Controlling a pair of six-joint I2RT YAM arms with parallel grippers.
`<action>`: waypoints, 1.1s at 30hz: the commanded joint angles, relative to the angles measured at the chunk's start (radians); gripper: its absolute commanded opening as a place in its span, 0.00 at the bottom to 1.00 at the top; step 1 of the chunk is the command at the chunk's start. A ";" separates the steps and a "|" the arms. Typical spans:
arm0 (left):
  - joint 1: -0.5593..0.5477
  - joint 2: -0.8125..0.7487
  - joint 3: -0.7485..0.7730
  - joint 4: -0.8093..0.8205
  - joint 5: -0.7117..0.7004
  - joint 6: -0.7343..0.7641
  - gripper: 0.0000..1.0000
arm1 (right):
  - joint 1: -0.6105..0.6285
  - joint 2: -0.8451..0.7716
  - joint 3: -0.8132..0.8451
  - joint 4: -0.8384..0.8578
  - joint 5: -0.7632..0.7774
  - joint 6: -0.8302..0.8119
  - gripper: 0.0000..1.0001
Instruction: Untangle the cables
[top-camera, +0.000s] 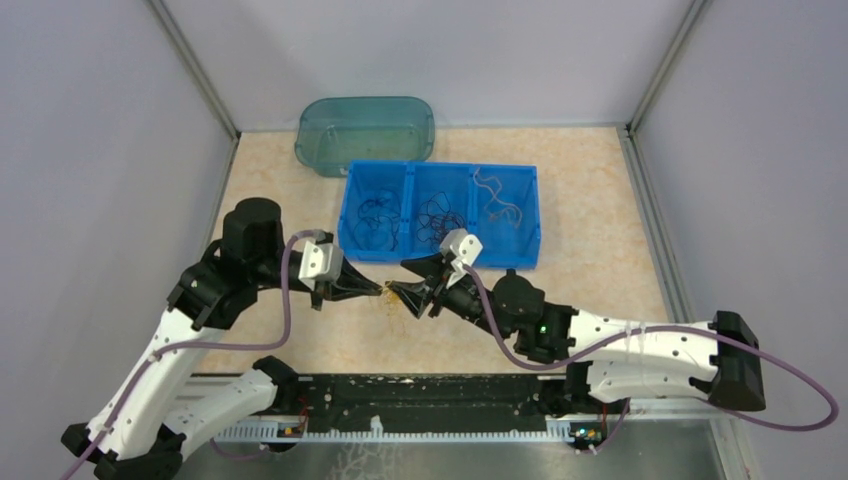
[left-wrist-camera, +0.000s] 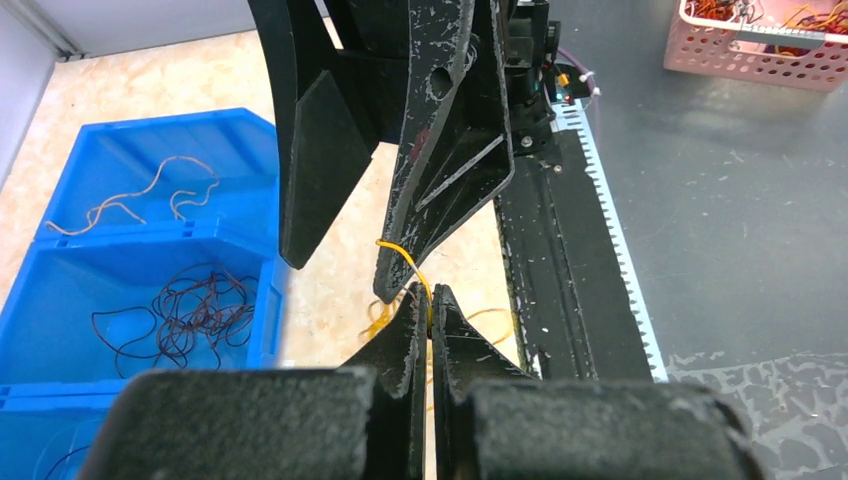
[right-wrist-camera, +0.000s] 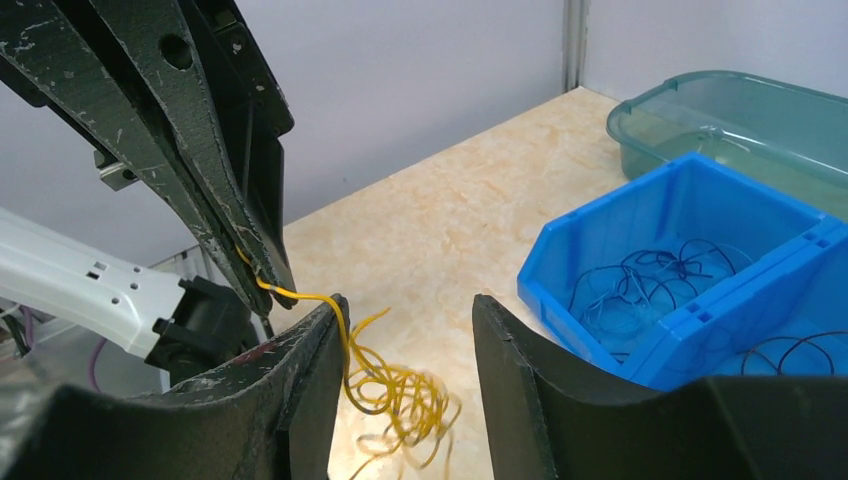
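Jaws of the left gripper (left-wrist-camera: 430, 300) are pressing together with no gap showing, pinching one yellow cable (left-wrist-camera: 405, 255) at the tips. Jaws of the right gripper (right-wrist-camera: 408, 300) are standing moderately apart and gripping nothing, though the same strand is lying against the inner face of one finger. The two grippers are meeting tip to tip high above the table (top-camera: 600, 200). The right wrist view is showing what the overhead view barely resolves: the strand is running down into a loose yellow clump (right-wrist-camera: 400, 400) hanging above the table. The overhead view alone is showing the whole blue bin (top-camera: 505, 257) just behind the grippers. It is holding dark blue cables (top-camera: 375, 215) in its left compartment, black cables (top-camera: 440, 215) in the middle and pale orange cables (top-camera: 495, 200) on the right, with a green tub (top-camera: 365, 135) beyond. Only the left wrist view is taking in a pink basket (left-wrist-camera: 760, 55) of orange wires, off the table.
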 joint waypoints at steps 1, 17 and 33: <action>-0.006 0.006 0.041 0.005 0.053 -0.030 0.00 | -0.007 -0.004 -0.014 0.087 0.027 0.003 0.49; -0.006 0.039 0.104 0.085 0.118 -0.155 0.00 | -0.004 0.216 0.021 0.406 0.162 0.025 0.51; -0.007 0.176 0.339 0.408 0.159 -0.472 0.00 | -0.004 0.284 -0.072 0.417 0.122 0.168 0.45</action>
